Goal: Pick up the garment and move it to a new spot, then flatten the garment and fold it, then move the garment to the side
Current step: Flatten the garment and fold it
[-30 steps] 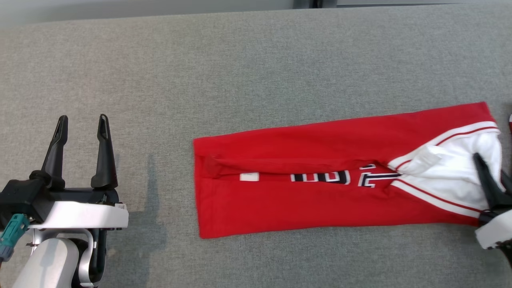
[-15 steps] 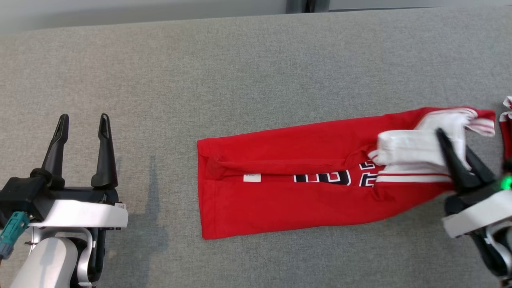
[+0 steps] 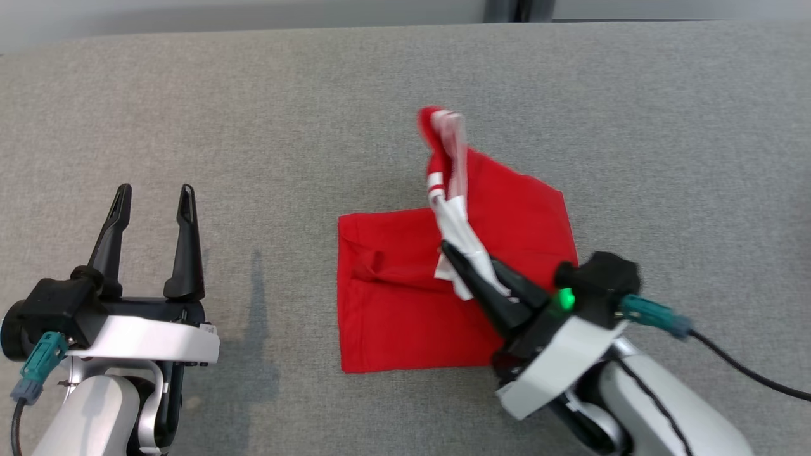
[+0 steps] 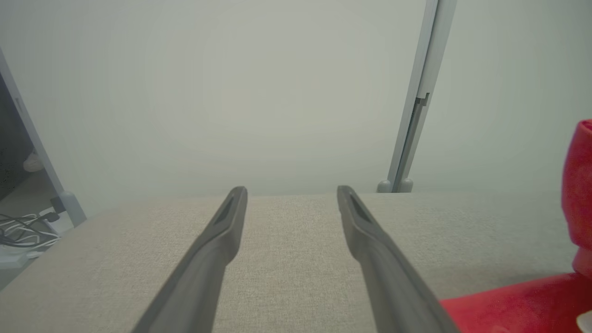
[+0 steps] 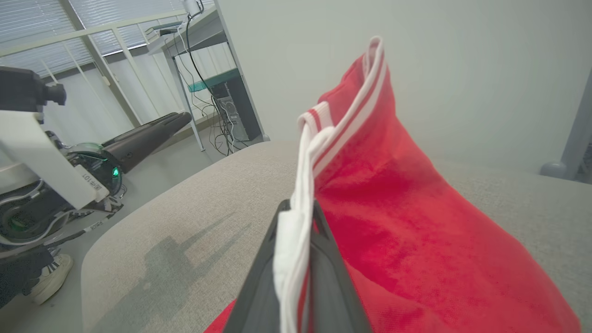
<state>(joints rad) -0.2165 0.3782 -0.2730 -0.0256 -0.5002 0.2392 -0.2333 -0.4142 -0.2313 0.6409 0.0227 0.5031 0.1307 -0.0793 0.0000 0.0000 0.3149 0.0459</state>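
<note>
Garment (image 3: 405,304): red, white-striped trim, half folded on grey table (image 3: 253,114) | right gripper (image 3: 472,256): clamped on lifted trim | left gripper (image 3: 154,191): spread wide, empty | arm label (image 5: 90,182): print unreadable

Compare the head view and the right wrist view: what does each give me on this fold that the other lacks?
Head view adds: the garment's lower layer lying flat on the grey surface, and the gap between the left gripper's open fingers. Right wrist view adds: the white striped trim pinched in the right gripper up close, plus a desk with cables and a shoe on the floor. Both: the garment's end held up by the right gripper, with the left gripper apart from it.
</note>
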